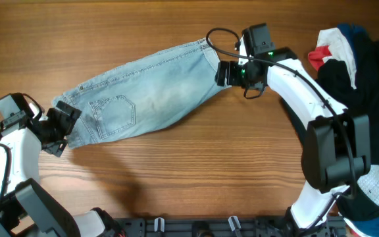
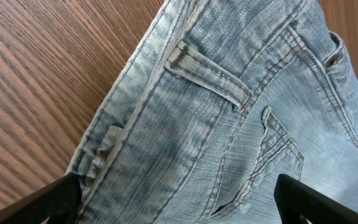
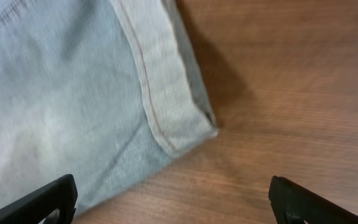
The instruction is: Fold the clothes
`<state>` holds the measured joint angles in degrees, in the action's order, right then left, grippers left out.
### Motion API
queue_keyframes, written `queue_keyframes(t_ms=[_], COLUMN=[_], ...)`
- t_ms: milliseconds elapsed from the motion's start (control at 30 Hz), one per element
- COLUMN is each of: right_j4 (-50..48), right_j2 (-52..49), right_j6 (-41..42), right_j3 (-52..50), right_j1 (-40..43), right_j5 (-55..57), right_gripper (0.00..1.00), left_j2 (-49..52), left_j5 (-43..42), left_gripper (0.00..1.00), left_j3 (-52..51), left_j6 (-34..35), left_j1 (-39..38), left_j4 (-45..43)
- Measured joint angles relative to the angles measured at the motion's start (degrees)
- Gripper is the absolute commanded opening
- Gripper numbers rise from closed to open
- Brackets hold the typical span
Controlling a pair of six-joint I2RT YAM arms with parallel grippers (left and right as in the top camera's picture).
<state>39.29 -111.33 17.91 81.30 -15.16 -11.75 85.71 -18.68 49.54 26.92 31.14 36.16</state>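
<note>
Jeans (image 1: 143, 99) lie flat across the surface (image 1: 176, 178), waist at 8 o'clock, hems at 2. Your left hand (image 1: 62, 128) and right hand (image 1: 221, 72) gape empty at those ends. The next fold likely needs the hems pinched and carried to the waist.

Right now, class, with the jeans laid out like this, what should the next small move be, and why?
Probably lower the right tool and close it on the hem. The jeans lie flat across the table; that tool and the left tool stand open, holding nothing, and the hem sits just ahead of the right one, ready to fold toward the waistband.
</note>
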Motion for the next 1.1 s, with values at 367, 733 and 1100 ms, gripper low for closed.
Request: queue_keyframes(t_ms=[367, 733, 1100], right_j4=[-7.50, -9.05, -9.05], right_j2=[-6.64, -7.85, -8.50], right_j6=[1.40, 2.99, 6.64], right_j3=[-0.72, -0.72, -0.48], right_j1=[0.00, 0.00, -0.02], right_j5=[-4.52, -5.20, -2.25], right_gripper=[0.73, 0.82, 0.61], left_j2=[0.00, 0.00, 0.00], left_j5=[5.62, 9.90, 9.92], left_gripper=[1.00, 1.00, 1.00], left_j3=[0.00, 0.00, 0.00], left_j6=[-0.28, -0.28, -0.28], left_j1=[0.00, 0.00, 0.00], left_j4=[4.17, 7.63, 7.78])
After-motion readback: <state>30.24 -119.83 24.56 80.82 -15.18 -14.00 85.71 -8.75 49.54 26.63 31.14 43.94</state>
